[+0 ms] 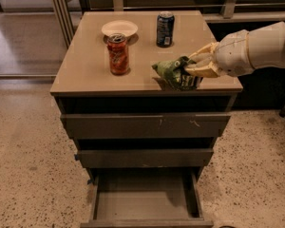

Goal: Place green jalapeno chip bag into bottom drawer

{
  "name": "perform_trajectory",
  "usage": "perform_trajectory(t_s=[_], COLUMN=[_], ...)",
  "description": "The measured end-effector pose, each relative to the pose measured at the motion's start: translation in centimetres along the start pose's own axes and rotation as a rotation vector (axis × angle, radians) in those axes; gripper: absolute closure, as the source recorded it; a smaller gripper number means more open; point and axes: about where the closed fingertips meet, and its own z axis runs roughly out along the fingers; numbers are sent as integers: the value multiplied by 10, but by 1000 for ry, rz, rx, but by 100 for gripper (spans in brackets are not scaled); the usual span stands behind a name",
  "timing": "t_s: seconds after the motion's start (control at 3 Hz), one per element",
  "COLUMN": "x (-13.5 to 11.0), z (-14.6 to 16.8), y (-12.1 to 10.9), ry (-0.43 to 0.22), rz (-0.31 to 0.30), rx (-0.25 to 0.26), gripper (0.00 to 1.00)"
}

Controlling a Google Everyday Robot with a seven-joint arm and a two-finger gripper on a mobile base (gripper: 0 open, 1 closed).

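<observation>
The green jalapeno chip bag point(173, 73) is crumpled and sits at the front right of the cabinet top, slightly raised at its right end. My gripper point(195, 66) reaches in from the right on a white arm and is shut on the bag's right end, cream fingers point(203, 70) above and below it. The bottom drawer point(145, 199) is pulled out below, its grey inside bare.
A red soda can point(118, 54) stands left of the bag. A dark blue can point(165, 29) and a white bowl point(119, 28) stand at the back. The upper drawer point(145, 125) and middle drawer point(145, 156) stick out slightly. Speckled floor surrounds the cabinet.
</observation>
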Motion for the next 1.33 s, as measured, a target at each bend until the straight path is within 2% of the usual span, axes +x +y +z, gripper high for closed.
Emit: perform_trajectory(t_s=[0.33, 0.67, 1.0, 1.33], x=[-53, -50, -56, -70], z=[-45, -42, -42, -55], y=[14, 26, 33, 66], ry=[-175, -165, -183, -227], rz=[-30, -34, -29, 12], rx=[-114, -155, -169, -191], gripper=[100, 100, 100, 100])
